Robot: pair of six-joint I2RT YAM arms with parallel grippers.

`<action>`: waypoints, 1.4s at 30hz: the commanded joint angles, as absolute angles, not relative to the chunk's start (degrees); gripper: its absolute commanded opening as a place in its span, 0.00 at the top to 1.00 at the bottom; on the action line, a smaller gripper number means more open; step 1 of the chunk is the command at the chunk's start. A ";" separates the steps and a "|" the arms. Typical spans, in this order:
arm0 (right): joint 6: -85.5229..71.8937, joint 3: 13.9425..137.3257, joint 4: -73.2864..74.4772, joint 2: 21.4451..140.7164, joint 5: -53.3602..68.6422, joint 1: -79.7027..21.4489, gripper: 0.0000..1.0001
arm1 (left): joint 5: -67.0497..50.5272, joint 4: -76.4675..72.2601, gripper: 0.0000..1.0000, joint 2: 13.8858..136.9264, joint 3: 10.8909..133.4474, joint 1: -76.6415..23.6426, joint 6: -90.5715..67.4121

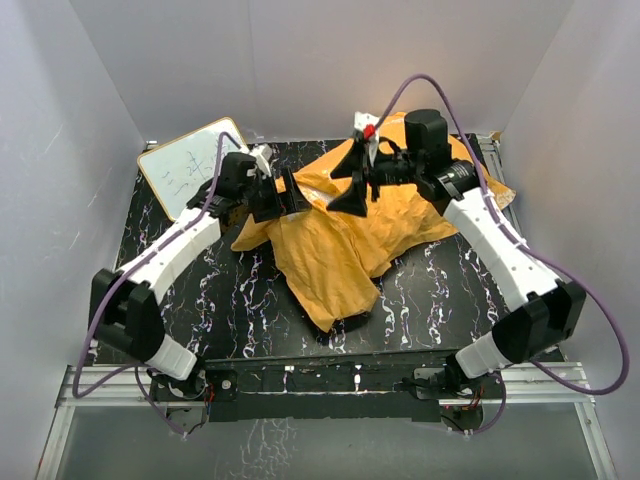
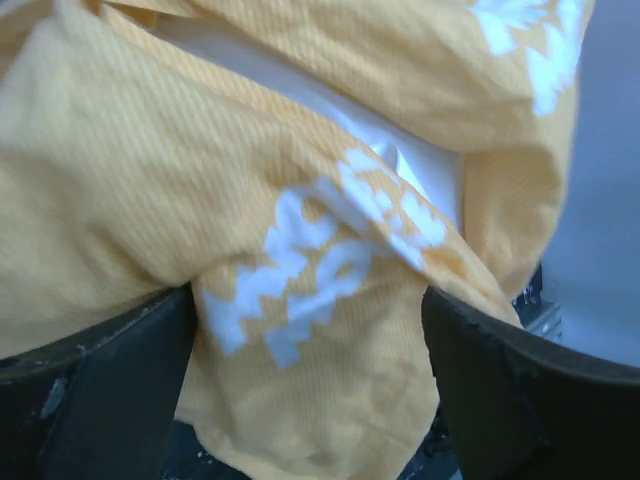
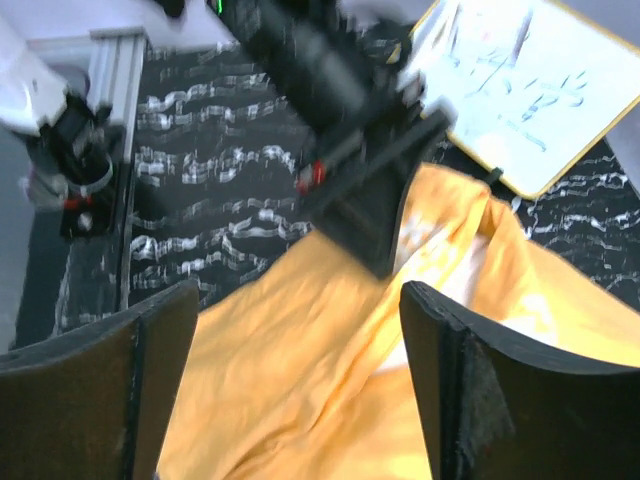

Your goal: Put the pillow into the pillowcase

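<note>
On the table [image 1: 440, 290], centre toward 1 o'clock | pillowcase [image 1: 340, 245] lay crumpled, orange face up | pillow [image 2: 400, 165] showed white within its folds | left gripper [image 1: 290, 198] at 11 o'clock, jaws wide, cloth hanging between | right gripper [image 1: 352, 182] at 12 o'clock, jaws wide above cloth

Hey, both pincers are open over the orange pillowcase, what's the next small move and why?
Probably close the left pincer on the pillowcase fold lying between its open fingers. The white pillow shows just inside that edge, so a grip there would likely let the case be pulled over it.
</note>
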State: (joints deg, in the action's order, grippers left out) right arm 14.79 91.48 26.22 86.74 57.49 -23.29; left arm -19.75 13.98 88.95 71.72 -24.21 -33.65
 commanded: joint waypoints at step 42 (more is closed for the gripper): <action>34.27 98.95 32.55 84.41 21.12 -42.92 0.92 | 14.86 35.23 0.22 48.39 73.17 -22.30 -36.42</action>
State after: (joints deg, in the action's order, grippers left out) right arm 34.65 79.94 29.69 91.53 0.47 -43.07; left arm 10.39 38.81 51.35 68.10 -22.35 -40.60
